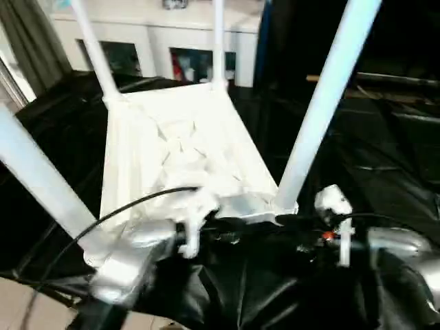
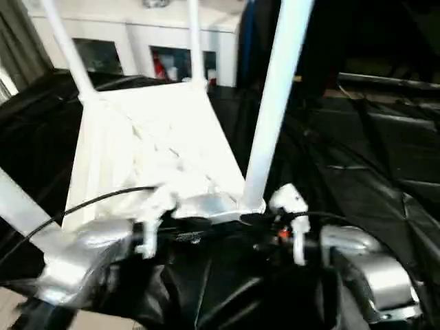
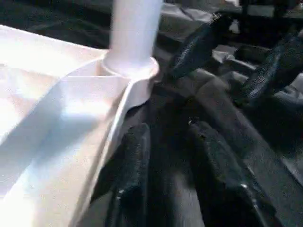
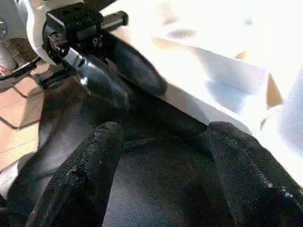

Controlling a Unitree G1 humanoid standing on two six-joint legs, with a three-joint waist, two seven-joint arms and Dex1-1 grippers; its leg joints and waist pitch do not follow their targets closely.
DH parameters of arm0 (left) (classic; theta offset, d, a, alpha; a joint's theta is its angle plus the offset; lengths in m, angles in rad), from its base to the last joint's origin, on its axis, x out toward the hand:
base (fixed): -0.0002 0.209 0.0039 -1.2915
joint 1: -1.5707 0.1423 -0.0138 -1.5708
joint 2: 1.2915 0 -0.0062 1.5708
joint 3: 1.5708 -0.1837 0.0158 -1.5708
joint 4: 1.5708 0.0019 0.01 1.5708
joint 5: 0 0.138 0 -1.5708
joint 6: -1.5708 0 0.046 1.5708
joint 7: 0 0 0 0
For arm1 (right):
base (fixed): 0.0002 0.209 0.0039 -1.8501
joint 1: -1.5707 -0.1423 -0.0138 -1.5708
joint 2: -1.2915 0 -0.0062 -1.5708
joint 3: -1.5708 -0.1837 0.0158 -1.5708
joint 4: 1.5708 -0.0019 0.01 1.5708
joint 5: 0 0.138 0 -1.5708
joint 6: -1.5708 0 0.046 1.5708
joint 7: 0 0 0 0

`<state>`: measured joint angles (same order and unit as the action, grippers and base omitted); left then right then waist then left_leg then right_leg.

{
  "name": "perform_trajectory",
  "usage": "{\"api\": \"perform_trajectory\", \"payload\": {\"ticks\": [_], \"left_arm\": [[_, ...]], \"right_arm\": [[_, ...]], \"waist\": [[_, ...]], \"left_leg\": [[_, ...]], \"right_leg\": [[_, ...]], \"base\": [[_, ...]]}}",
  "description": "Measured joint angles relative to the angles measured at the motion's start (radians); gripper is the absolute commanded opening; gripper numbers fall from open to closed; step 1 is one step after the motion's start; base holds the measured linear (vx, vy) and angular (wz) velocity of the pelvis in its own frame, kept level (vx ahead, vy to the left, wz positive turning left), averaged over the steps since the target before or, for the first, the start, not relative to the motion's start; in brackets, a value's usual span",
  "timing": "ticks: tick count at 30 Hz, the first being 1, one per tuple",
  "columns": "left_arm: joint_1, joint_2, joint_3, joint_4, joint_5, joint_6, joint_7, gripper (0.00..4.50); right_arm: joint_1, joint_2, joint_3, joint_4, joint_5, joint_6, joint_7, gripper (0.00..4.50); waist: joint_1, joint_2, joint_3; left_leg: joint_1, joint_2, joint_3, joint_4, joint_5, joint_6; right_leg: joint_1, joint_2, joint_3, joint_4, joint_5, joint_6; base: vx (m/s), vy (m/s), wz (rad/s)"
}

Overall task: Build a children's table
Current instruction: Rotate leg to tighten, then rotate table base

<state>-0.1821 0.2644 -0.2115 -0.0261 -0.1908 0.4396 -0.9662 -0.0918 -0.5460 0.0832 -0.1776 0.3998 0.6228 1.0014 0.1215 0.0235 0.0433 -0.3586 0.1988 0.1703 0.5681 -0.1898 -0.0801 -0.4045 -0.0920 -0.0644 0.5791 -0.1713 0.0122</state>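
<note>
Black sheeting [image 1: 385,172] is spread over the work surface, white cabinet [image 1: 158,41] behind. Table top [image 1: 179,151] is laid underside-up on it (four legs [image 1: 323,103] seated upright). Left gripper [image 3: 173,161] and right gripper [image 4: 165,161] are seen beside its near edge, fingers parted, nothing held.

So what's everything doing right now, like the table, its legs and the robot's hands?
Table top: upside down on the black sheet, ribs facing up.
Legs: all four stand up in the corner sockets.
Left gripper: fingers apart, empty, beside the table's edge.
Right gripper: fingers wide apart, empty.
Cabinet: doors shut.
</note>
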Motion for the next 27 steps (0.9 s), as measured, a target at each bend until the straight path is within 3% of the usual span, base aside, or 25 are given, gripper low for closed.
{"api": "perform_trajectory", "payload": {"ticks": [3,4,5,10,14,17,23,26,27], "left_arm": [[0.082,0.039,0.04,-0.106,-0.034,0.046,0.006,2.06],[0.151,0.077,0.064,-0.179,-0.064,0.084,0.003,2.17],[0.188,0.103,0.073,-0.21,-0.081,0.109,-0.003,2.17],[0.357,0.223,0.161,-0.33,-0.184,0.182,-0.083,2.59],[0.495,0.358,0.197,-0.38,-0.218,0.229,-0.178,2.91],[0.531,0.396,0.212,-0.383,-0.214,0.237,-0.194,3.09],[0.641,0.439,0.323,-0.409,-0.217,0.207,-0.197,3.5],[0.631,0.434,0.415,-0.399,-0.245,0.182,-0.184,3.73],[0.577,0.406,0.458,-0.386,-0.284,0.178,-0.168,3.85]], "right_arm": [[-0.025,0.042,0.004,0.027,-0.014,-0.021,-0.042,3.16],[-0.06,0.08,0.003,0.065,-0.03,-0.046,-0.086,3.16],[-0.07,0.091,0.001,0.079,-0.04,-0.058,-0.106,3.16],[-0.187,0.173,-0.014,0.237,-0.095,-0.118,-0.258,3.16],[-0.313,0.229,-0.068,0.434,-0.135,-0.203,-0.408,3.16],[-0.354,0.24,-0.102,0.503,-0.141,-0.244,-0.478,3.16],[-0.486,0.275,-0.156,0.758,-0.18,-0.401,-0.638,3.16],[-0.497,0.283,-0.156,0.773,-0.179,-0.432,-0.621,3.16],[-0.48,0.278,-0.149,0.753,-0.179,-0.43,-0.572,3.16]], "waist": [[-0.015,-0.006,0.006],[-0.033,-0.01,0.01],[-0.037,-0.011,0.012],[-0.048,-0.015,0.019],[-0.053,-0.017,0.022],[-0.041,-0.016,0.024],[-0.056,-0.024,0.029],[-0.057,-0.031,0.032],[-0.053,-0.033,0.033]], "left_leg": [[0.0,0.0,0.0,0.0,0.0,0.0],[0.001,0.0,0.0,-0.001,0.001,-0.001],[0.001,0.0,-0.002,-0.001,0.001,-0.002],[0.002,0.001,0.0,-0.004,0.001,-0.003],[-0.001,0.001,0.001,-0.005,0.001,-0.003],[-0.002,0.001,0.003,-0.005,0.001,-0.003],[-0.002,0.002,0.005,-0.005,0.001,-0.003],[-0.002,0.005,0.005,-0.004,0.002,-0.003],[-0.003,0.005,0.006,-0.003,0.002,-0.004]], "right_leg": [[0.0,0.0,0.0,-0.001,0.0,0.0],[-0.001,0.0,0.0,0.0,0.0,0.0],[-0.001,0.0,-0.001,-0.001,0.0,0.0],[-0.005,0.002,0.001,0.0,0.0,-0.001],[-0.009,0.002,0.002,0.0,0.003,-0.006],[-0.009,0.002,0.004,0.0,0.002,-0.006],[-0.009,0.002,0.004,0.001,0.002,-0.006],[-0.009,0.005,0.004,0.002,0.002,-0.007],[-0.009,0.005,0.004,0.003,0.002,-0.007]], "base": [[0.0,0.0,0.0],[0.0,0.0,0.0],[0.0,0.0,0.0],[0.0,0.0,0.0],[0.0,0.0,0.0],[0.0,0.0,0.0],[0.0,0.0,0.0],[0.0,0.0,0.0],[0.0,0.0,0.0]]}}
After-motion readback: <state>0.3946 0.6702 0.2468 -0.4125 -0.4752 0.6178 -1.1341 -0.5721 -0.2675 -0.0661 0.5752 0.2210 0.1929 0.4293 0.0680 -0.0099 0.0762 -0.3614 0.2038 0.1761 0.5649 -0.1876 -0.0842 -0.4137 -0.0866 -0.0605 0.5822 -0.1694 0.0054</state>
